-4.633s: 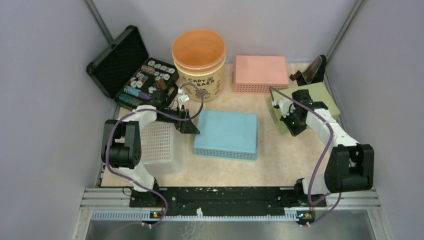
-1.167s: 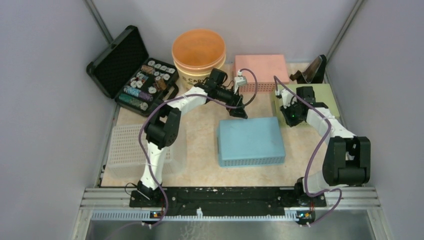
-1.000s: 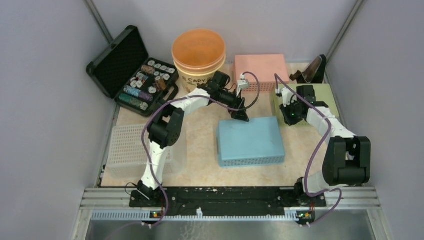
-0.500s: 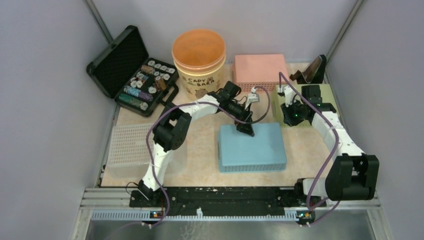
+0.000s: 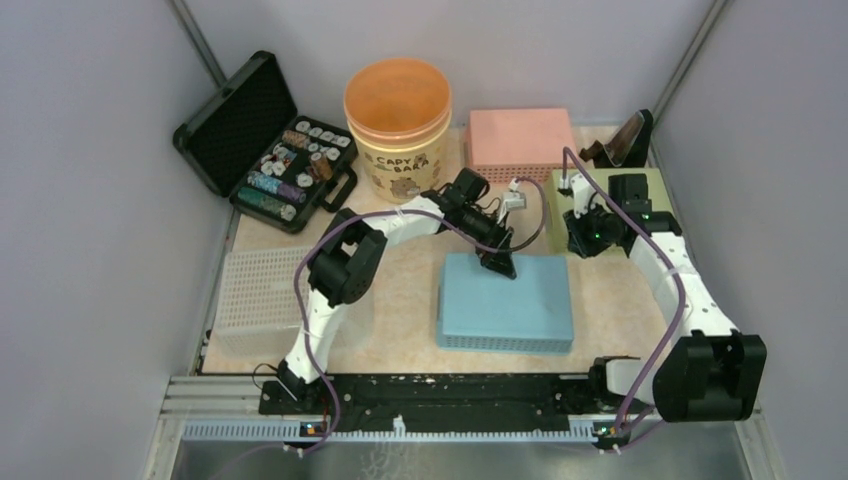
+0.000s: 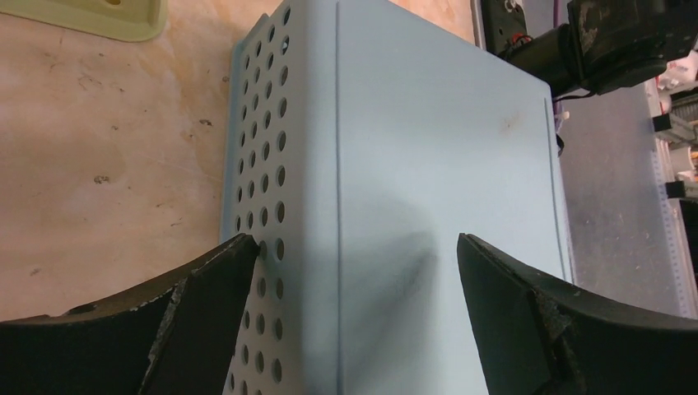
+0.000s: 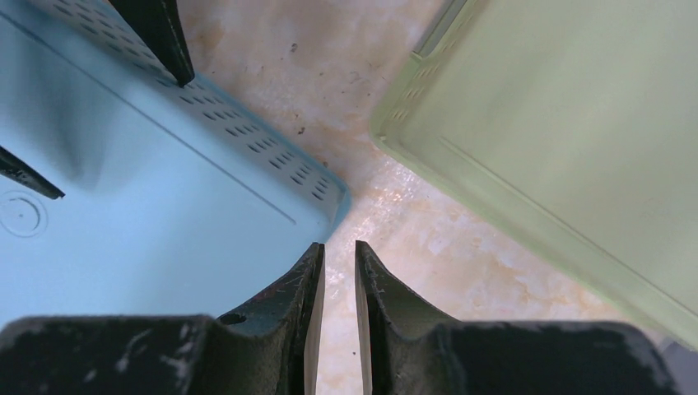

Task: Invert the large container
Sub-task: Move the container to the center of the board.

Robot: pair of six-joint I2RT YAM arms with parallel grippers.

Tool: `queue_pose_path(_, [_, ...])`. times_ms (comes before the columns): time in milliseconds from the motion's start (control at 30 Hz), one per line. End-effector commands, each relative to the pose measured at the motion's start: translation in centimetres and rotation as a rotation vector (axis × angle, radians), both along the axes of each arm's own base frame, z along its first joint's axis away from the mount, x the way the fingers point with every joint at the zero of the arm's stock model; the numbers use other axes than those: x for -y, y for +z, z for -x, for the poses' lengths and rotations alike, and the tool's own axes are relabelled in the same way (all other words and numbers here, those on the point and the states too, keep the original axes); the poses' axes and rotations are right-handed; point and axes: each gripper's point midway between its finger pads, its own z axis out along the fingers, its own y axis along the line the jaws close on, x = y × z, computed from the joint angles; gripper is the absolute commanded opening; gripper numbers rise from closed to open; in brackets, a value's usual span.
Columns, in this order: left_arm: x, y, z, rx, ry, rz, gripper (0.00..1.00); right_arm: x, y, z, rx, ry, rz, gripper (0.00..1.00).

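Note:
The large blue container point(image 5: 520, 312) lies in the middle of the table with its flat base up and its perforated walls down. It also shows in the left wrist view point(image 6: 444, 164) and the right wrist view point(image 7: 123, 230). My left gripper point(image 5: 497, 262) is open at the container's far edge. One finger point(image 6: 206, 288) is against the perforated far wall, the other point(image 6: 510, 304) is over the base; it holds nothing. My right gripper point(image 5: 580, 235) is slightly open and empty, low over the table point(image 7: 387, 222) by the container's far right corner.
A pale green container point(image 5: 655, 195) lies base up just right of my right gripper, and shows in the right wrist view point(image 7: 576, 123). An orange tub point(image 5: 398, 110), a pink basket point(image 5: 520, 140) and an open black case point(image 5: 265, 140) stand at the back. A white basket point(image 5: 258, 300) stands at the left.
My left gripper has moved right and nearer, onto the blue container's far edge. The container has slid to centre-right. My right arm has risen a little.

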Motion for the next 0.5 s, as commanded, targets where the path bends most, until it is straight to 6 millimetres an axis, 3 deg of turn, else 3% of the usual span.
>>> queue_pose_path(0, [-0.1,6.8,-1.8,0.072,0.087,0.083,0.99,-0.6,2.8,0.6,0.064,0.012,-0.041,0.21])
queue_pose_path(133, [-2.8,13.6,-3.5,0.187,0.131,0.174,0.99,-0.5,3.7,1.2,0.093,0.022,-0.033,0.23])
queue_pose_path(200, [-4.8,15.0,-3.5,0.246,0.142,0.159,0.99,-0.6,4.0,1.4,0.104,0.025,-0.036,0.24])
queue_pose_path(300, [-8.2,13.7,-2.7,0.329,0.133,0.072,0.99,-0.9,4.6,1.8,0.12,0.036,-0.051,0.27])
queue_pose_path(467, [-14.3,8.7,-0.5,0.428,0.081,-0.124,0.99,-1.6,6.0,2.5,0.15,0.057,-0.089,0.42])
